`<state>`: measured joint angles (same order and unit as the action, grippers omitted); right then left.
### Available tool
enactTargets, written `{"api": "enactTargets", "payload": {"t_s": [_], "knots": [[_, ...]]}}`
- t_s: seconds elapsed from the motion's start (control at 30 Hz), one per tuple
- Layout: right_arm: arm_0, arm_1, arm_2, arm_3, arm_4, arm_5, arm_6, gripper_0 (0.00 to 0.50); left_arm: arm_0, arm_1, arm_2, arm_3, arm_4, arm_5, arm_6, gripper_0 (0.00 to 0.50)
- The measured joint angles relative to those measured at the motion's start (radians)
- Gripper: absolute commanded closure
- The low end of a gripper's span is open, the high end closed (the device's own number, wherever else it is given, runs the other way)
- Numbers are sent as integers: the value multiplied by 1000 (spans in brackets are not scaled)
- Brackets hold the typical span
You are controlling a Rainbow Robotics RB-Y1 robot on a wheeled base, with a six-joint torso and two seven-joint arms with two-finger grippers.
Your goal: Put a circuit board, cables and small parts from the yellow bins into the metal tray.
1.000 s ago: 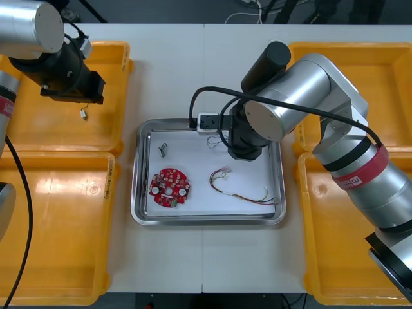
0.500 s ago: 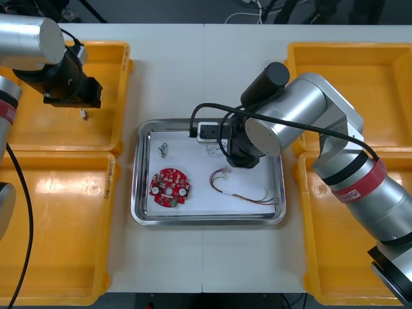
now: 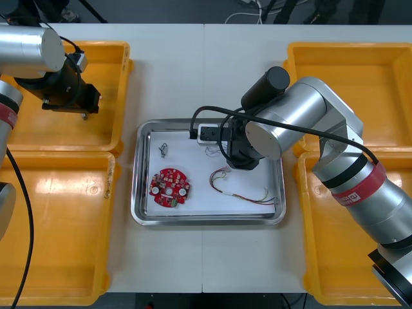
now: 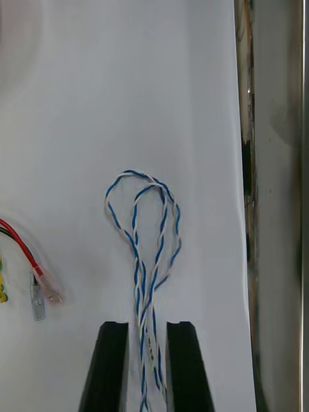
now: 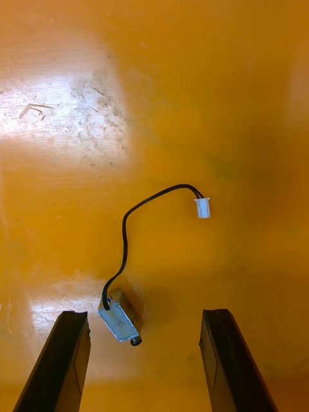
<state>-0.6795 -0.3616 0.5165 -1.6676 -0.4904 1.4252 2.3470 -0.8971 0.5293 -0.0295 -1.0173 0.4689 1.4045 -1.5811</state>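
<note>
Blue-and-white cable [image 4: 145, 257] is running out from the right gripper's [image 4: 146, 329] opening fingers [image 4: 109, 364] at the metal tray's [image 3: 135, 187] two o'clock; left gripper [image 5: 145, 317] is gaping over a black cable [image 5: 132, 215]

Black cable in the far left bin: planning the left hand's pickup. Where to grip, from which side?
Probably the small metal part at the black cable's end, from straight above: it lies between the open left hand's fingers and is bulkier than the wire.

Silver arms [image 3: 302, 109], red bands [image 3: 353, 183], blk fingers [image 4: 106, 367]
</note>
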Motion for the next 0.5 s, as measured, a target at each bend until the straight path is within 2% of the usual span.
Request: {"api": "enactTargets", "payload": {"t_s": [0.07, 0.1, 0.5], "knots": [[0, 0, 0, 0, 0, 0, 0, 67, 0, 0, 0, 6, 0, -5, 0, 0], [0, 0, 0, 0, 0, 0, 0, 0, 0, 0, 0, 11, 0, -10, 0, 0], [0, 0, 0, 1, 0, 2, -1, 0, 0, 0, -1, 66, -1, -61, 0, 0]]}}
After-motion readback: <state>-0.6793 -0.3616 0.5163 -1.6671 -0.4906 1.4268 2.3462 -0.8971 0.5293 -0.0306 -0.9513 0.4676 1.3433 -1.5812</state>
